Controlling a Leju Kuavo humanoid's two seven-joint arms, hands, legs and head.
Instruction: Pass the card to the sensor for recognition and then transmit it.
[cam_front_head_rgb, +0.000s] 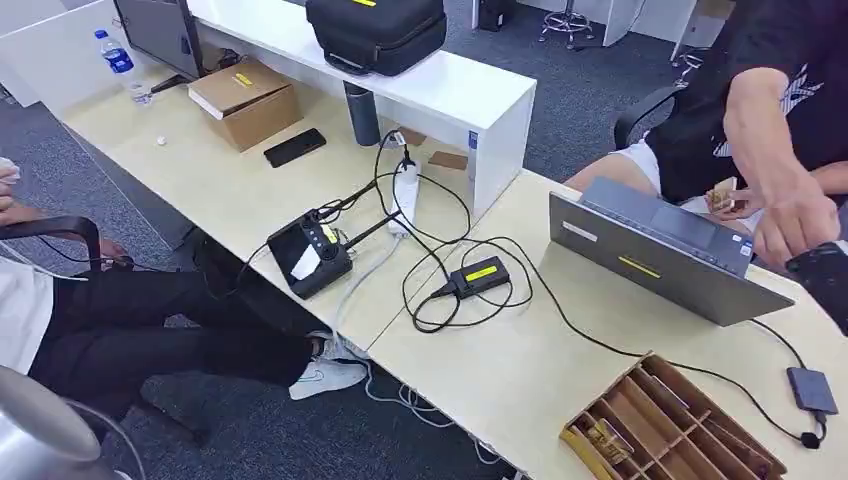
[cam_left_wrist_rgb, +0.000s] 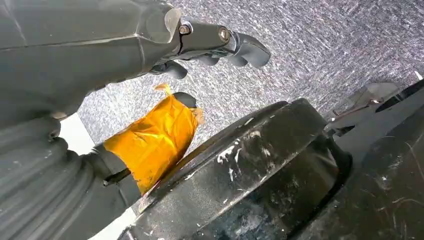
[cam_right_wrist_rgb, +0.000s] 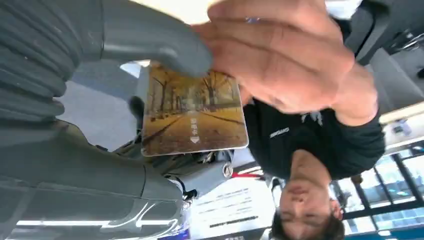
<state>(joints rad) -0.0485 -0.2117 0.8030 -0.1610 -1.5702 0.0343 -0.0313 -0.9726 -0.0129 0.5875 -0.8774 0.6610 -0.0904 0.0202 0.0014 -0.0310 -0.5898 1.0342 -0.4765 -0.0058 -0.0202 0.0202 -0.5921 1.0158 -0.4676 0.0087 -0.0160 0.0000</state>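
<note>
Golden autumn trees cover the card (cam_right_wrist_rgb: 194, 114), which you see in the middle of the right wrist view. Your right hand (cam_right_wrist_rgb: 125, 90) pinches it, the grey thumb (cam_right_wrist_rgb: 155, 40) pressed on its upper edge, while a person's hand (cam_right_wrist_rgb: 285, 60) closes on the same edge from the upper right. Both touch the card at once, so it reads as a handover caught mid-exchange.

In the head view your right hand (cam_front_head_rgb: 822, 275) is the dark shape at the far right edge, with the person's hand (cam_front_head_rgb: 795, 215) just above it. The black sensor (cam_front_head_rgb: 478, 275) lies on the right of the table (cam_front_head_rgb: 500, 380), cabled and well apart from the card. The card is not on it, so I judge the scan step is not in hand now.

Your left hand (cam_left_wrist_rgb: 210, 45) hangs over grey carpet with curled fingers grasping nothing; orange tape wraps its thumb (cam_left_wrist_rgb: 152, 140).

Keep the pinch steady until the person clearly has the card.
</note>
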